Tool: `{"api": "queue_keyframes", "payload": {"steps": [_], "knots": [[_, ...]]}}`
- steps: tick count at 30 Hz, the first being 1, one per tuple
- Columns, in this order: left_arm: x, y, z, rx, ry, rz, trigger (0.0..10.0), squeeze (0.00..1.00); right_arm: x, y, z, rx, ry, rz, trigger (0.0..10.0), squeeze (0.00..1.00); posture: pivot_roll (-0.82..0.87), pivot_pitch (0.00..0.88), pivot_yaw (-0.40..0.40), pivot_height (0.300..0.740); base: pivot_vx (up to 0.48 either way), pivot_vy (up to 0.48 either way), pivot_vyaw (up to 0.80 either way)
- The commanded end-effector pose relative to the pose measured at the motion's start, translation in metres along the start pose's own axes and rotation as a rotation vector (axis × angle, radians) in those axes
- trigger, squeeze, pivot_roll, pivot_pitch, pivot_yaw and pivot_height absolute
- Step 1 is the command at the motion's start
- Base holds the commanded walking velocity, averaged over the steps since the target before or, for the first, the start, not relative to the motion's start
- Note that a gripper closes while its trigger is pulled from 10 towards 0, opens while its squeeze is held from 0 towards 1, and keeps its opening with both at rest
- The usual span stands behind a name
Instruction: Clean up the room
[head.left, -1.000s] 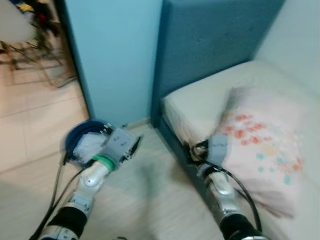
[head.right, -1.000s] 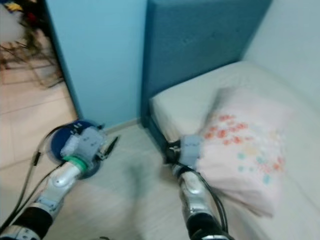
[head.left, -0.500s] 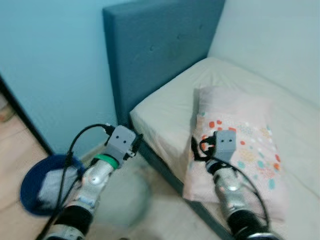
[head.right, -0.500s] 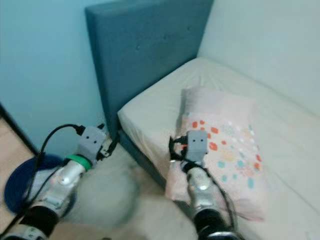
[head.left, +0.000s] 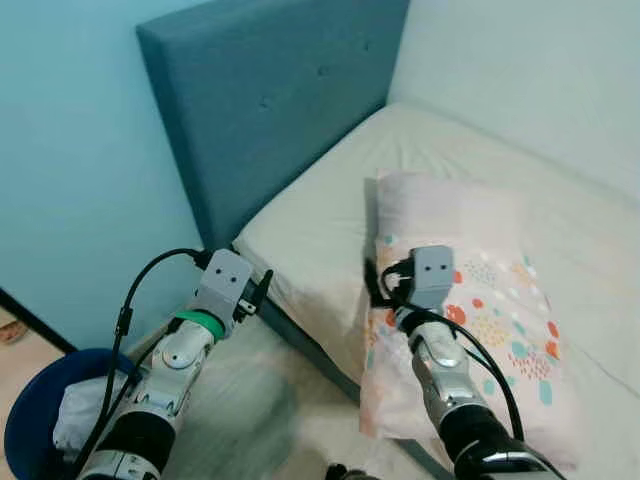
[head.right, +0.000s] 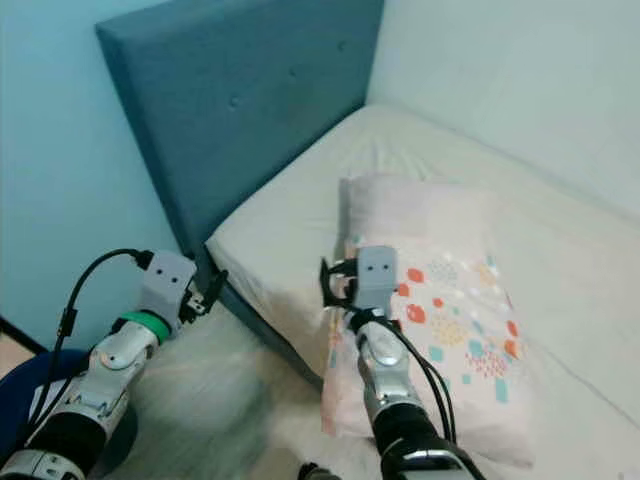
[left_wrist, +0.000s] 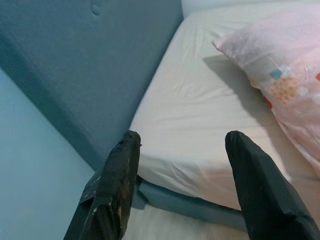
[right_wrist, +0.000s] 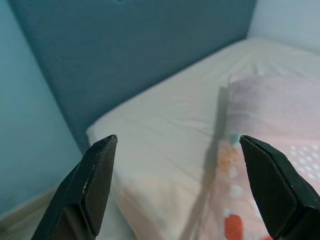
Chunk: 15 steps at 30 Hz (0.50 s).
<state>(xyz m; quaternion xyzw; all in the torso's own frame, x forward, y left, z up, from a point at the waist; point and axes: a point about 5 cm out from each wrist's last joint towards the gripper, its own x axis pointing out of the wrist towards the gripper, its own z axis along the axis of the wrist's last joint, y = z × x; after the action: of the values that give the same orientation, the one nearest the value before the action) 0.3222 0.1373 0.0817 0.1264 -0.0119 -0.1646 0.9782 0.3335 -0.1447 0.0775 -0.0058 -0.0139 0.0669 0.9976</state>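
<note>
View has swung onto the bed (head.left: 330, 200); pillow (head.left: 480, 300) now central. Left gripper (left_wrist: 180, 145) and right gripper (right_wrist: 175, 150) both spread, empty.

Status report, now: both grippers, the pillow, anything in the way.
Left gripper open, empty, at bed corner. Right gripper open, empty, above pillow. Pillow lies flat on bed, corner overhanging edge. Blue basket on floor, left.
</note>
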Motion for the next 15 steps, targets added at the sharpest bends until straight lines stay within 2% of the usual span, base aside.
{"api": "queue_keyframes", "payload": {"steps": [1,15], "knots": [[-0.0015,-0.0014,-0.0053,-0.01,0.032,-0.005,10.0,0.0,-0.0042,-0.0021,-0.006,0.0,0.02,-0.008,10.0,0.0,0.01,0.01,0.059,0.735,0.0,0.0,0.0],[-0.0004,0.0009,-0.0063,-0.03,0.053,0.005,10.0,0.0,-0.005,-0.0029,-0.0076,-0.002,0.03,-0.011,10.0,0.0,0.01,0.022,0.055,0.735,0.0,0.0,0.0]]}}
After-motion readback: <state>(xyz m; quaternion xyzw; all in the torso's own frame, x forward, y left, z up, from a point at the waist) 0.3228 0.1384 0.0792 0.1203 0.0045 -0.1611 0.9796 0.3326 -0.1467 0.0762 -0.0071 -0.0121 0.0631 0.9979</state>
